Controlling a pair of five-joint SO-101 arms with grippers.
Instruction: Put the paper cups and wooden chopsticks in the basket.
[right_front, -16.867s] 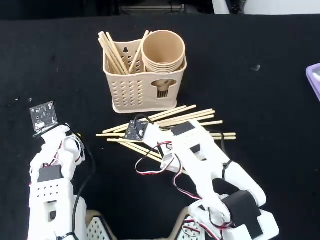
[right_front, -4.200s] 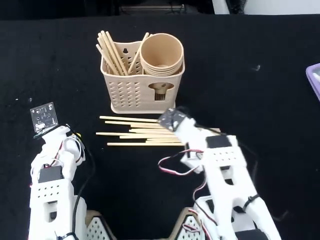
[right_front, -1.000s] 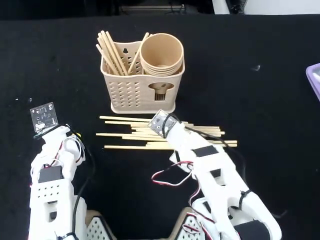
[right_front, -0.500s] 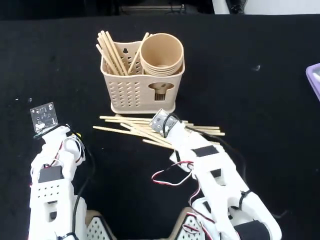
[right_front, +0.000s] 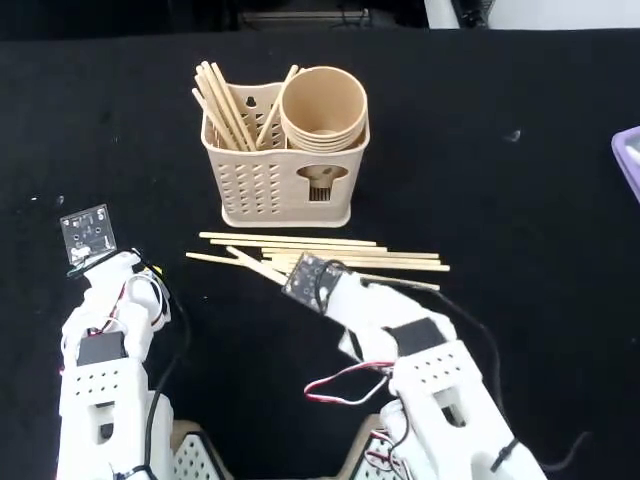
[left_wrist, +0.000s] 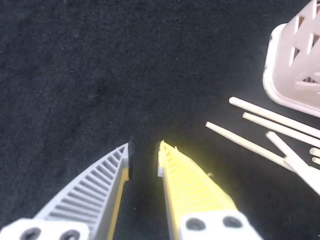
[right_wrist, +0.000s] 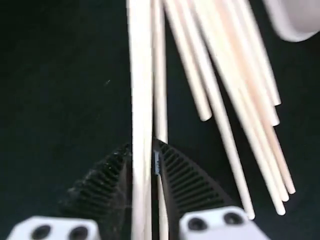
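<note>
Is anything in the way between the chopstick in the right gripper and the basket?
Nothing upright that I can see. The right gripper is shut on a chopstick. Between it and the basket, only loose chopsticks lie flat on the table. The basket's chopstick compartment holds several leaning sticks and looks open at the top.

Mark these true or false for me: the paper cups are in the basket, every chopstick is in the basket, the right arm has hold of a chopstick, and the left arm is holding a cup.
1. The paper cups sit stacked in the basket. True.
2. Every chopstick is in the basket. False: several loose chopsticks lie on the table in front of it.
3. The right gripper has its jaws shut on a chopstick. True.
4. The left gripper holds a cup. False: its jaws are slightly apart with nothing between them, over bare table.
</note>
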